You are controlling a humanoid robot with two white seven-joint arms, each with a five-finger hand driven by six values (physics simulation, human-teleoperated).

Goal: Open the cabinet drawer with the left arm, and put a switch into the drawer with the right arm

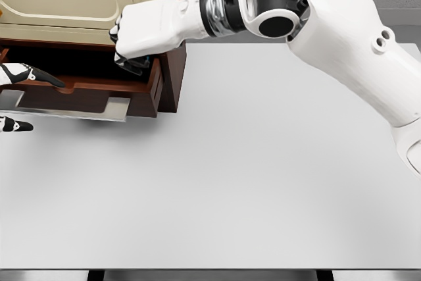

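A white desk (217, 176) carries a wooden cabinet (168, 77) with its drawer (85, 90) pulled open. The right hand (148, 31) hangs over it, fingers (122, 37) curled around a dark switch (135, 65) just beneath. The left hand (20, 74) rests on the drawer front, fingers extended

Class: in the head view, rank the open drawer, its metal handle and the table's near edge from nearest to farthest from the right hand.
From the right hand:
1. Open drawer, directly beneath it.
2. Metal handle, lower left.
3. Table's near edge, at picture bottom.
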